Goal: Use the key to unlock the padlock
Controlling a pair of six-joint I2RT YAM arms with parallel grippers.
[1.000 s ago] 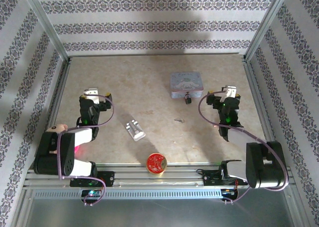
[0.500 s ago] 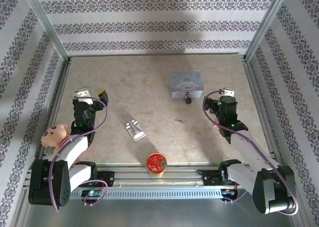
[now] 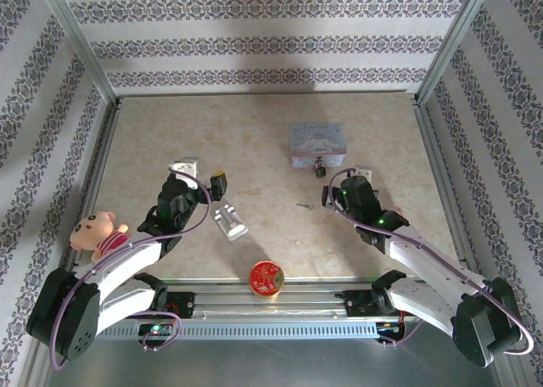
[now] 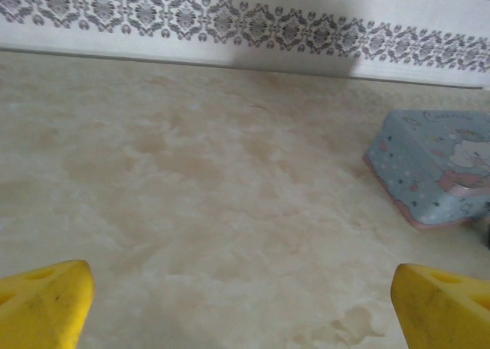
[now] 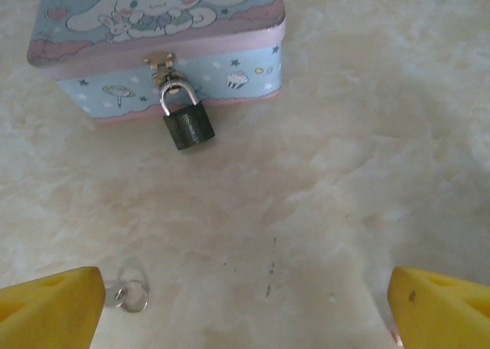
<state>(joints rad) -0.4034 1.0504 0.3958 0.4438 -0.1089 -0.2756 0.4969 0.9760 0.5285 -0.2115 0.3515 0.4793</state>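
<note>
my right claw (image 5: 245, 307) gapes wide and empty; the padlock (image 5: 187, 125) hangs from the tin box (image 5: 157, 35) at upper left, the key (image 5: 132, 294) lies lower left. my left claw (image 4: 245, 303) gapes empty too.

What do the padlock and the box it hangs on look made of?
Padlock: dark matte metal body, by its look, with a shiny silvery steel-like shackle. Box: probably thin printed tin, glossy pastel cartoon artwork, rolled pink rim and a small brassy hasp.

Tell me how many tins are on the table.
2: a pastel cartoon-print rectangular tin far centre-right, small dark padlock hanging on its clasp; a round red-and-gold tin at the near edge.
</note>
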